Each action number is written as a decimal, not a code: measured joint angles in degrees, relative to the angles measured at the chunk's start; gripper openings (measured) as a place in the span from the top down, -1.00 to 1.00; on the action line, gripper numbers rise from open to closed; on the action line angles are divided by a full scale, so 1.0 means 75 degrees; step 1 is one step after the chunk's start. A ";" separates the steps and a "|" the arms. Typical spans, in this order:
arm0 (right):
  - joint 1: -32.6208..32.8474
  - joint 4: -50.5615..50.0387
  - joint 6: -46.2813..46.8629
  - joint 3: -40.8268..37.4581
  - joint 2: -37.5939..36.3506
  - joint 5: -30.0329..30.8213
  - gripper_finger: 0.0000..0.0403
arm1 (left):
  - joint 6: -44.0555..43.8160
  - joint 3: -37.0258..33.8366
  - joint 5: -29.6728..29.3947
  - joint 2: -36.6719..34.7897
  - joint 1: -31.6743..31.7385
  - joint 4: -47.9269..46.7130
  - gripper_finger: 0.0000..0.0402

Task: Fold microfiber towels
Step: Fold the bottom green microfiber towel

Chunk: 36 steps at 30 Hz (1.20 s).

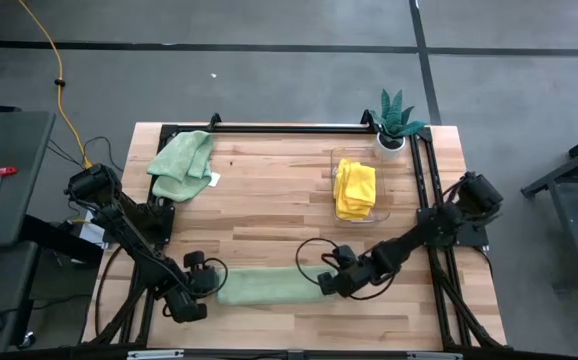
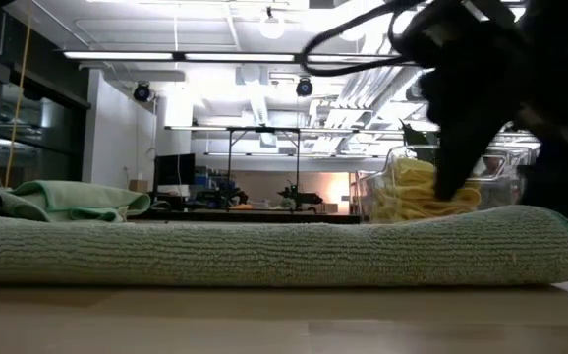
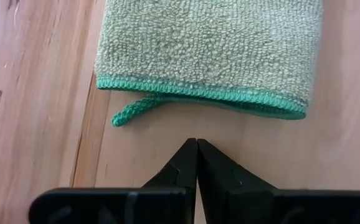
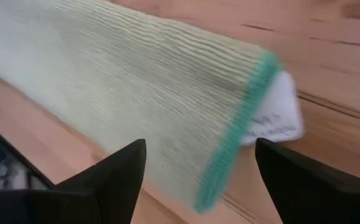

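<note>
A pale green folded towel [image 1: 269, 286] lies near the front edge of the wooden table [image 1: 269, 215], its long axis running left to right. The left gripper [image 3: 197, 149], fingers pressed together and empty, sits just off its left end; the right gripper [image 1: 326, 283] stands spread wide over its right end, gripping nothing. A crumpled green towel [image 1: 182, 164] and a clear bin of yellow towels [image 1: 355, 188] lie far behind, with bare wood between.

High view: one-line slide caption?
Both tools, left shut and right open, flank a folded green towel; yellow towels wait in a clear bin.
</note>
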 joint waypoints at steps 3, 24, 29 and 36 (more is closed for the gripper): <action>-0.0157 0.0492 -0.0167 0.0000 0.0259 -0.0310 -0.45 | -0.0043 -0.0003 0.0003 0.0000 0.0000 0.0025 1.00; -0.0659 0.1625 -0.0336 -0.0005 0.0476 -0.0161 0.44 | -0.0166 -0.0005 -0.0173 0.0000 0.0229 0.0094 1.00; -0.0496 -0.0360 -0.0260 -0.0005 -0.0155 0.0109 0.94 | 0.0706 -0.0006 -0.0218 0.0000 0.0840 0.0920 1.00; -0.0193 -0.3588 0.0122 -0.0002 -0.1840 0.0309 0.98 | 0.2056 0.0200 -0.0271 0.0003 0.1852 0.1411 1.00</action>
